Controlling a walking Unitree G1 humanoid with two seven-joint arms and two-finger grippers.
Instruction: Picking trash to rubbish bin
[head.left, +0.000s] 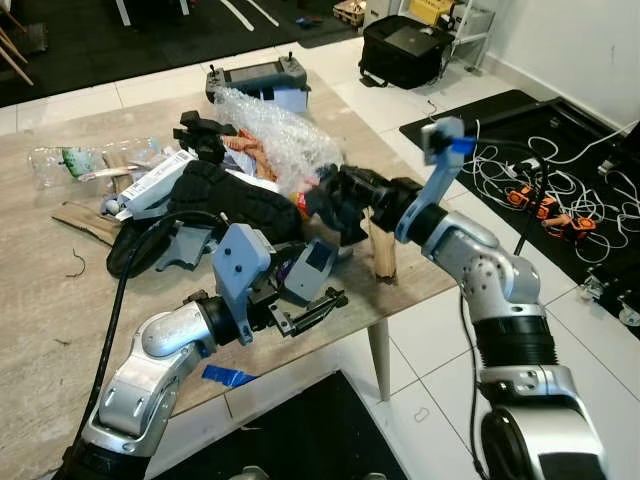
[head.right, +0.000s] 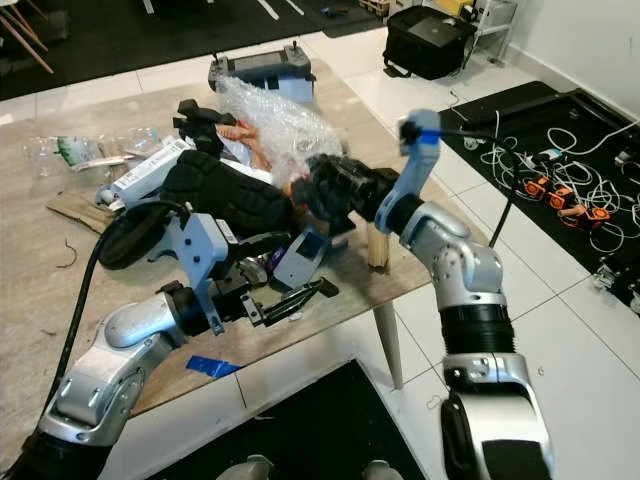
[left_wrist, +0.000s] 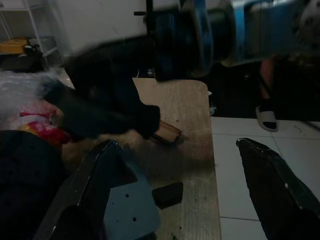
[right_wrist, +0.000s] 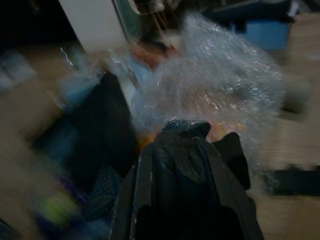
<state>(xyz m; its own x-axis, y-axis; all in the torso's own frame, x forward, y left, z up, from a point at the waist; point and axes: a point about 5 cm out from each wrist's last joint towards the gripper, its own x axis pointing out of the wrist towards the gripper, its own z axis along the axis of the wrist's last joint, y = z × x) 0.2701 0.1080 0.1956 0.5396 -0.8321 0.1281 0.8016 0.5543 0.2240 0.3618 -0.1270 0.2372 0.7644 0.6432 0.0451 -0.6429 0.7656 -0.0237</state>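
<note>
Reaching into the trash heap on the pale wooden table (head.left: 40, 330), right gripper (head.left: 335, 200) clamped on crumpled dark fabric (right_wrist: 185, 150).

Pressed against the clear bubble wrap bundle (head.left: 275, 125), with black shoe just beside. Left gripper (head.left: 315, 305) hovering nearer the table edge, fingers spread, holding nothing. No rubbish bin visible.

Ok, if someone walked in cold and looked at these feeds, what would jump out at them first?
Probably the heap of trash on the wooden table: crinkly bubble wrap at the far side and a black shoe in the middle. Next, the right claw reaching into the heap beside the bubble wrap, with something dark between its fingers. The left claw hangs open at the table's near edge.
</note>
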